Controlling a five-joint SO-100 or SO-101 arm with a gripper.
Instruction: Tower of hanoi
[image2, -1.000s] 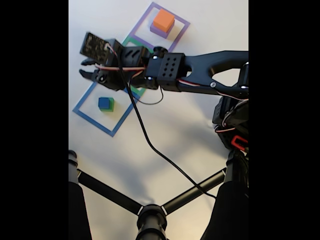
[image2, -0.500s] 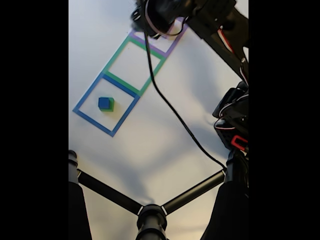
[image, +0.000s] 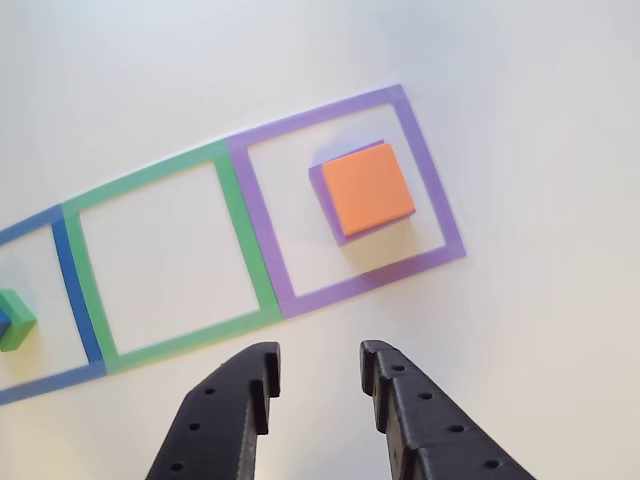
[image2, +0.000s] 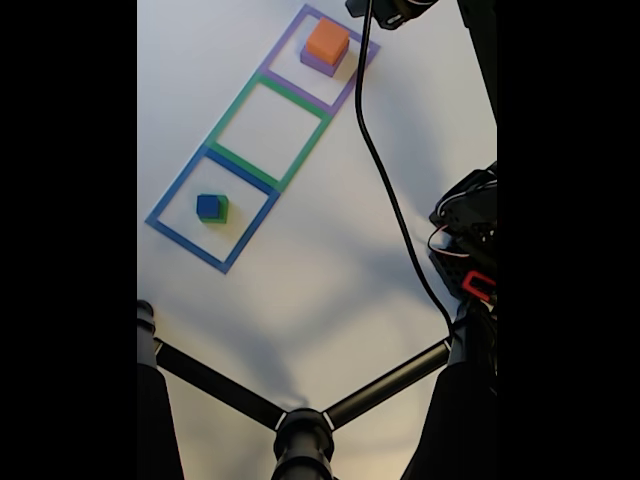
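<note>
My claw (image: 318, 362) is partly open w/ nothing in it. Orange block (image: 368, 188) sits on purple block (image: 322, 190), just ahead of my claw. Green block (image: 14, 320) w/ blue cube (image2: 208, 206) on it is far left.

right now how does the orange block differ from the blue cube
The orange block is wider than the blue cube. The orange block rests on a purple block inside the purple outline; the blue cube rests on a green block inside the blue outline. Both top a two-block stack.
</note>
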